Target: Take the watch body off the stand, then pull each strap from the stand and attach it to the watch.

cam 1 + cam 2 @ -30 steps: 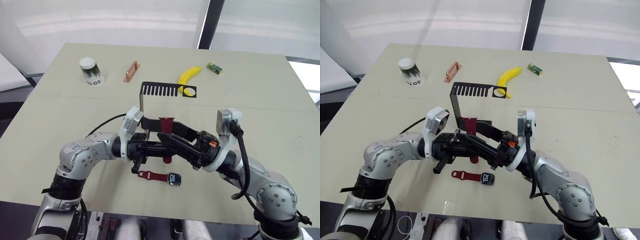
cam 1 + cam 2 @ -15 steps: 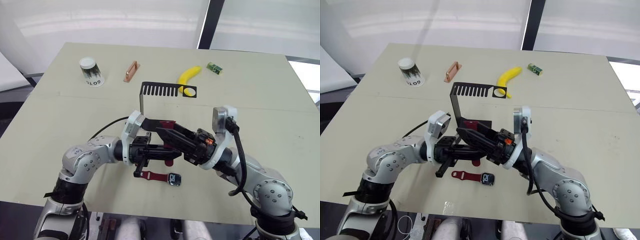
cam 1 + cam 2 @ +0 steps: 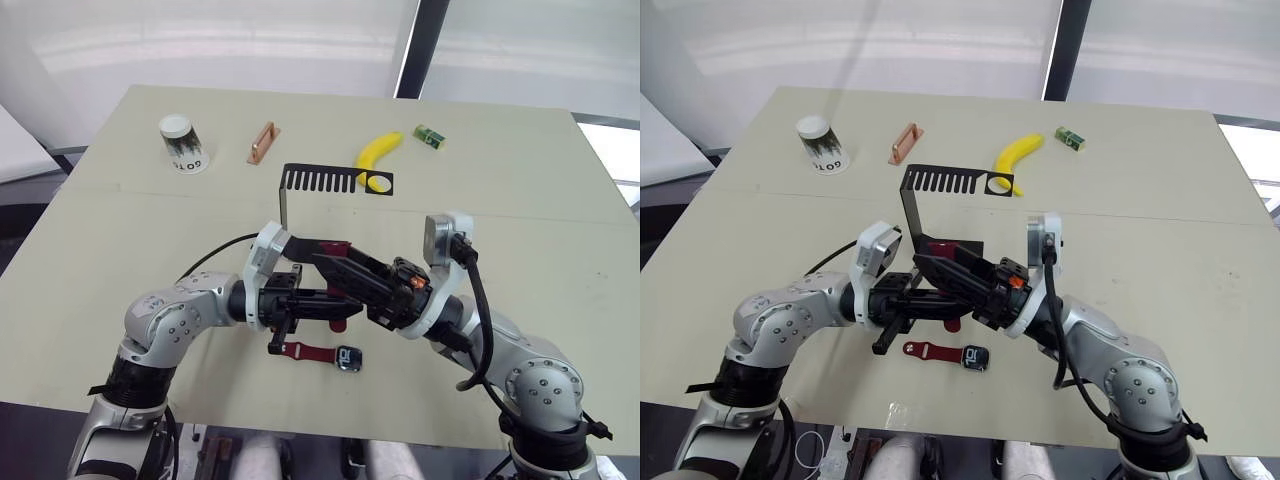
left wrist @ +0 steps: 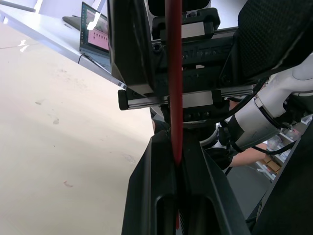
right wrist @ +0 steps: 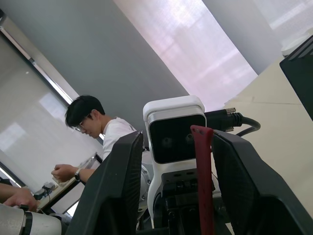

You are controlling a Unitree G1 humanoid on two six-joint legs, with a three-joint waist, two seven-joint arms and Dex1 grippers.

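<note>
Strap (image 4: 174, 98) pinched edge-on in left tool (image 4: 177, 161); right tool (image 5: 173, 161) part open around it. Watch (image 3: 348, 358) with other strap on tabletop (image 3: 560, 230) at 6 o'clock of stand (image 3: 335, 180).

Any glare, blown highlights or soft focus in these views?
Eye views: windows behind the table blown white, tabletop evenly lit, shadows soft. Left wrist view: the strap held in the left gripper is soft at close range. Right wrist view: bright window washed out, person backlit.
</note>
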